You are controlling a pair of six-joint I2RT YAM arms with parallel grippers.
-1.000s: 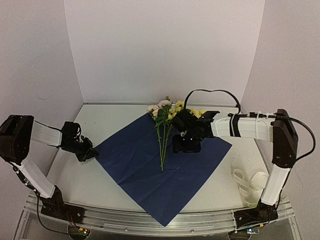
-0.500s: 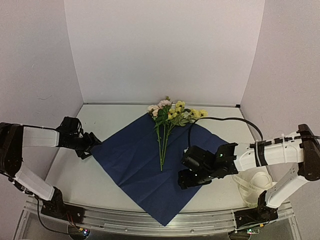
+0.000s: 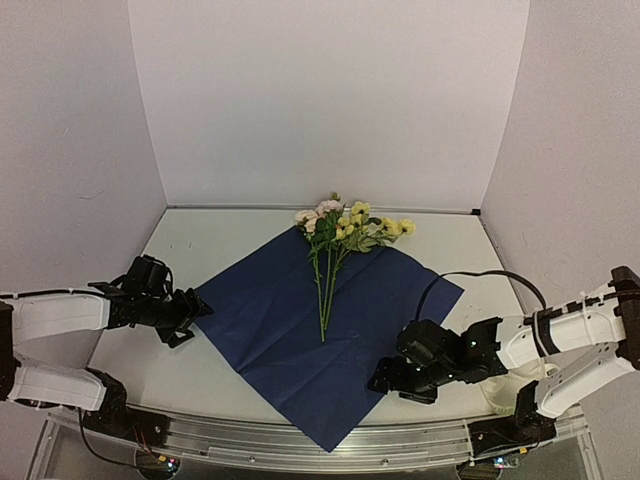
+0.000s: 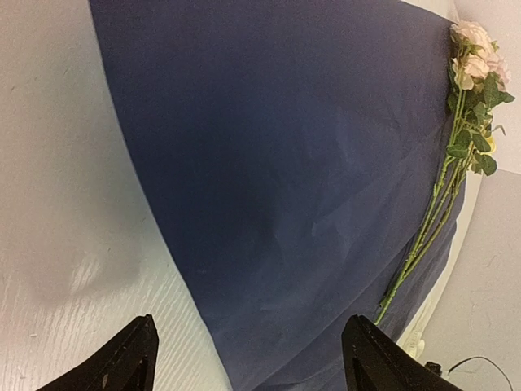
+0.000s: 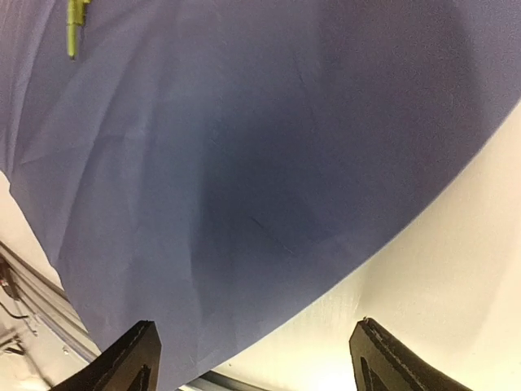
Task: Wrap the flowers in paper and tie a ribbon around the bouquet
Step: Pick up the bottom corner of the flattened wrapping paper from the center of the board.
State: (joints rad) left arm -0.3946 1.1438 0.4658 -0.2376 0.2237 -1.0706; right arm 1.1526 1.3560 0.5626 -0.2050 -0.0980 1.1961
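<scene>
The paper [image 3: 300,330] is a dark blue sheet lying flat as a diamond on the table. The flowers [image 3: 335,228] rest on it, pink and yellow blossoms at the far corner and green stems [image 3: 323,300] running toward the middle. My left gripper [image 3: 187,318] hovers open at the paper's left corner, and the left wrist view shows its jaws [image 4: 250,326] wide over the paper's edge [image 4: 269,204] with nothing between them. My right gripper [image 3: 386,378] is open low over the near-right edge; its jaws [image 5: 255,326] straddle that edge [image 5: 244,204]. The ribbon [image 3: 497,393] is mostly hidden under the right forearm.
White walls close in the back and both sides of the table [image 3: 250,225]. A metal rail [image 3: 300,445] runs along the near edge, close to the paper's near corner [image 3: 330,445]. The right arm's black cable [image 3: 480,275] loops above the table on the right.
The left gripper has gone from shut to open and shifted nearer along the paper's left corner. The right arm has swung from beside the flowers to the paper's near-right edge, still open.
</scene>
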